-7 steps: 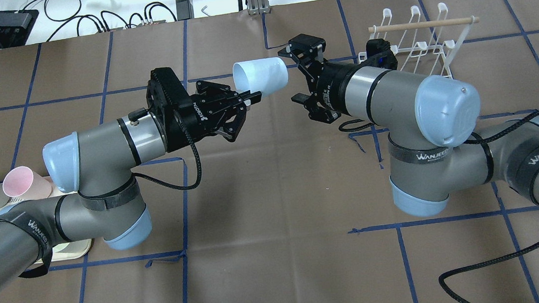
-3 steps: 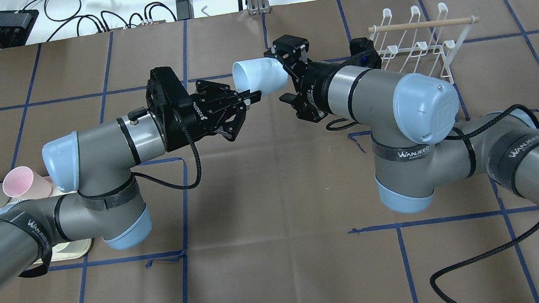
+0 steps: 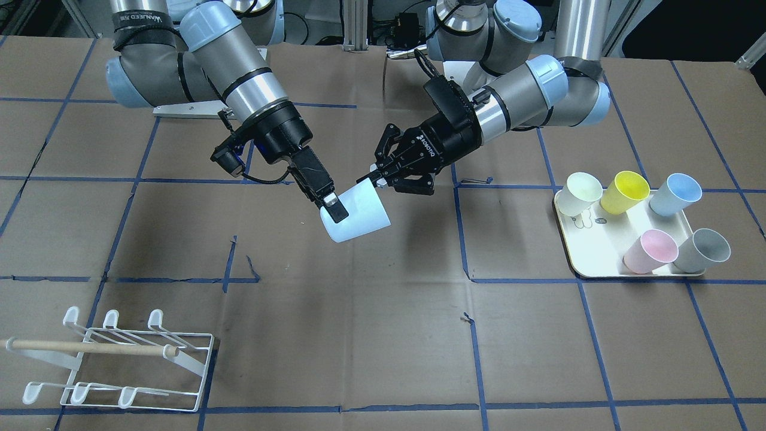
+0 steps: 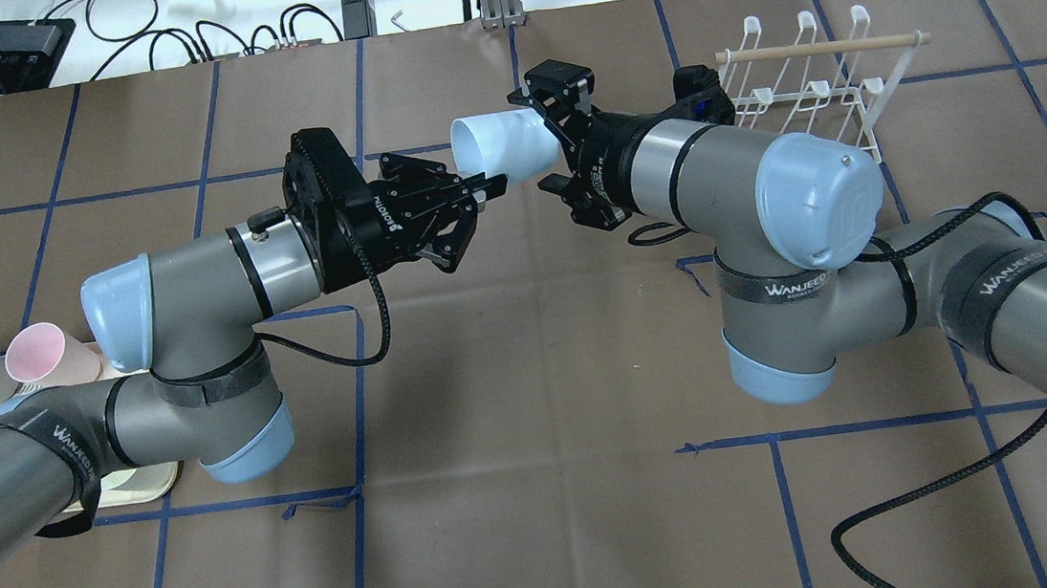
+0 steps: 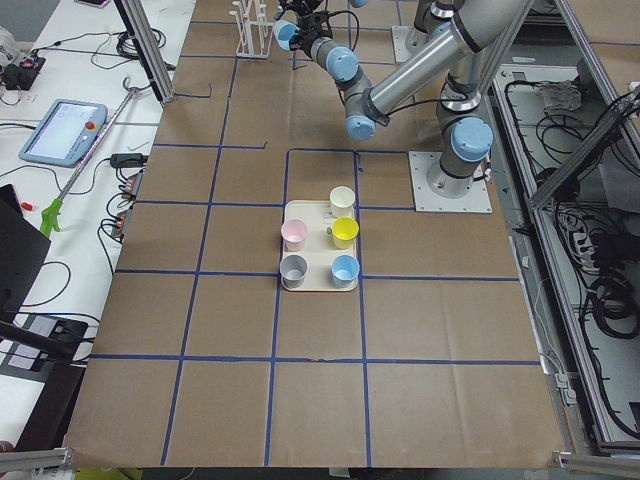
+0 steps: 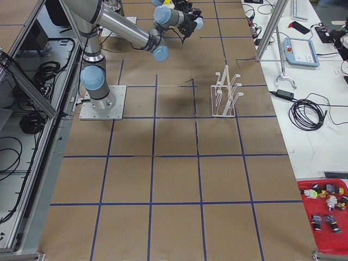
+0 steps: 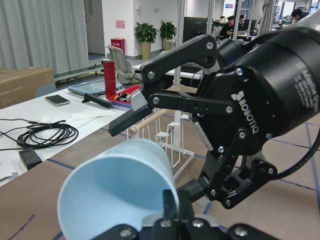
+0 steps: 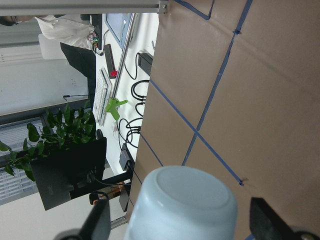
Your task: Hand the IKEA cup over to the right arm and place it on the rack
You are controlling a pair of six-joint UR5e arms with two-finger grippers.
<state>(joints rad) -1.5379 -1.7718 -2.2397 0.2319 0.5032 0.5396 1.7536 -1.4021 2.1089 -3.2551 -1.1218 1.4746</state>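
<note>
Two claws meet at the cup (image 4: 509,145), mid-air over the table (image 4: 532,380): our left claw (image 4: 488,185) pinches its rim, our right claw (image 4: 541,141) straddles its base, spread open. We judge the handover unfinished, the rack (image 4: 806,89) untouched. Only our right wrist view shows both gaps beside the base (overhead hides one).

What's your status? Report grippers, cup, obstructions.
Left gripper shut on cup rim. Right gripper open, fingers straddling cup base. Nothing seen blocking path to rack.
</note>
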